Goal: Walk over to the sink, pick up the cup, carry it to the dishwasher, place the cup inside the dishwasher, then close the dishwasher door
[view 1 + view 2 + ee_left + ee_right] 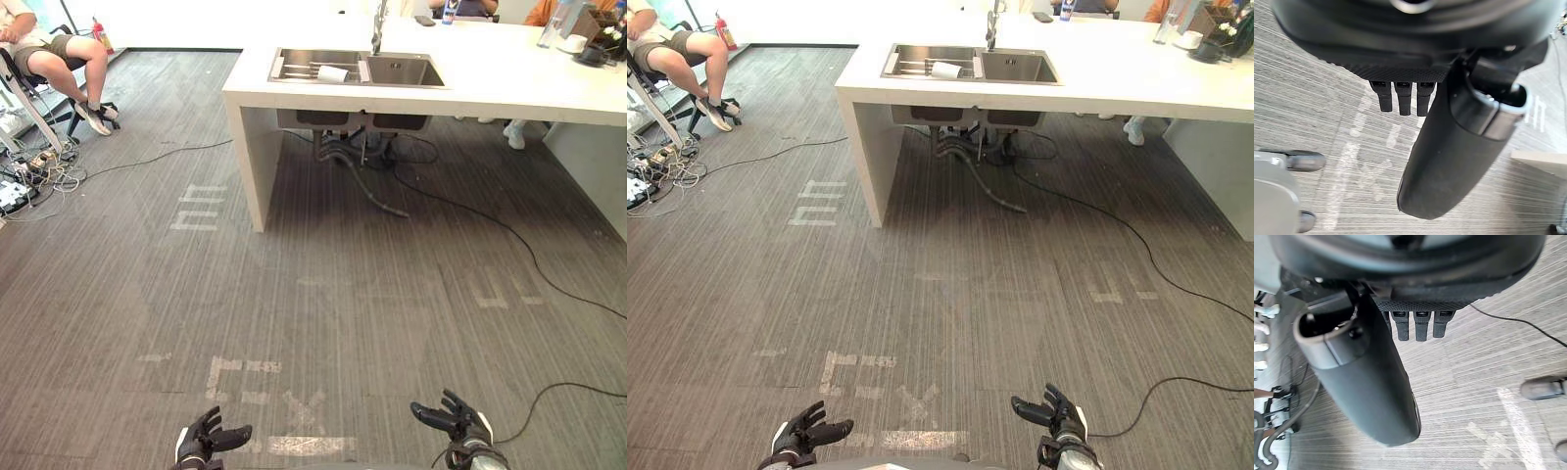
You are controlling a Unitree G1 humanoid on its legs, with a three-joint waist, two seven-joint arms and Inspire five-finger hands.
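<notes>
- One white rectangular stone-look counter (509, 83).
- One stainless-steel sink (276, 65) sunk into the counter, with two basins.
- One tall chrome tap (377, 34) at the sink.
- One small white cup (333, 73) lying in the sink.
- Two upright bottles on the counter's far side: a blue-labelled bottle (450, 12) and a clear bottle (549, 32).
- One red fire extinguisher (101, 36) by the far wall.
- Three people: a seated person in shorts (54, 54), a person in a dark top (465, 6) and a person in orange (544, 10).
- One black-framed chair (24, 98).
- Two dark robot hands: the left hand (206, 438) and the right hand (453, 418).
</notes>
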